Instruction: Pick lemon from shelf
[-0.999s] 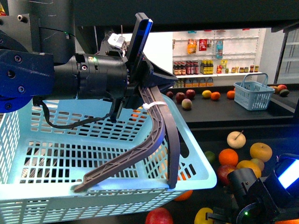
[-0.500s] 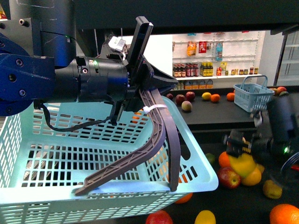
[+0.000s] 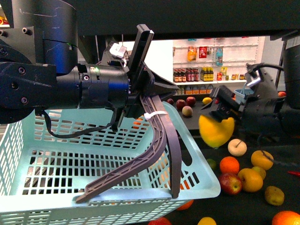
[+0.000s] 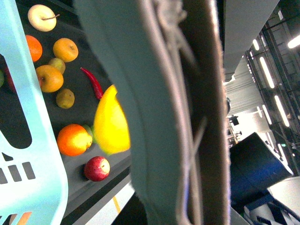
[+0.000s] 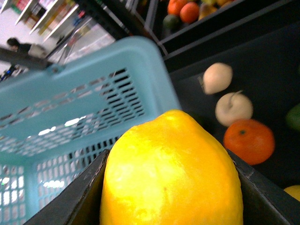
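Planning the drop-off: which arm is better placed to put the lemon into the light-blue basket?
Right. The right fingers hold the lemon in the air beside the basket; the left fingers are shut on its handle.

Basket (image 3: 201, 180): on your left, held by left gripper (image 3: 149, 96).
Lemon (image 3: 215, 132): in your right gripper (image 3: 224, 115), just right of basket, above shelf (image 3: 243, 204).
Loose fruit (image 3: 250, 179): on shelf, below lemon.

Bright ceiling strip lights (image 4: 265, 70) glare; the lemon (image 3: 216, 131) is motion-blurred, near foreground soft
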Motion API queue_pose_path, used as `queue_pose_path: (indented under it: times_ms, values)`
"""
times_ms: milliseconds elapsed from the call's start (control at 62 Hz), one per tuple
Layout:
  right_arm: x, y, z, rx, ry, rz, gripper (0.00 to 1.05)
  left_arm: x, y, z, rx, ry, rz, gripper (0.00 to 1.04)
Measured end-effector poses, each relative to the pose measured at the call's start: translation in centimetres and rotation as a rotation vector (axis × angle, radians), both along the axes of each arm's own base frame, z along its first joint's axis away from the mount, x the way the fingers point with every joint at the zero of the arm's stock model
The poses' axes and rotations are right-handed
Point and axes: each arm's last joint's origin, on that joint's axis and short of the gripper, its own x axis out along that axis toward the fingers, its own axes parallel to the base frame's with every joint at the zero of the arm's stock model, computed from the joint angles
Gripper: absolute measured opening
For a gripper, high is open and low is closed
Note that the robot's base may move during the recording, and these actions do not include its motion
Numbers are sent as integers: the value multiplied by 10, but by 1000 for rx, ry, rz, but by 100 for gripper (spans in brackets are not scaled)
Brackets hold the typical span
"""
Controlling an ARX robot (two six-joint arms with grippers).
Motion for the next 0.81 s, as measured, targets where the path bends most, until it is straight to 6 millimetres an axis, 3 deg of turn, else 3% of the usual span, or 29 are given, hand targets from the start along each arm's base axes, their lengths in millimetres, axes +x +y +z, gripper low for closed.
queue_pose_path:
  times_ms: [145, 532, 758, 806]
  values:
    - [-6, 20, -5, 10, 3, 79, 64, 0, 0, 0, 0, 0, 0, 6]
    - [-2, 33, -38, 2, 72, 102, 64, 0, 0, 0, 0, 0, 0, 6]
    - [-1, 33, -34, 29, 28, 120, 98, 0, 0, 0, 0, 1, 0, 6]
    - [1, 25, -32, 52, 15, 98, 97, 0, 0, 0, -2, 4, 1, 6]
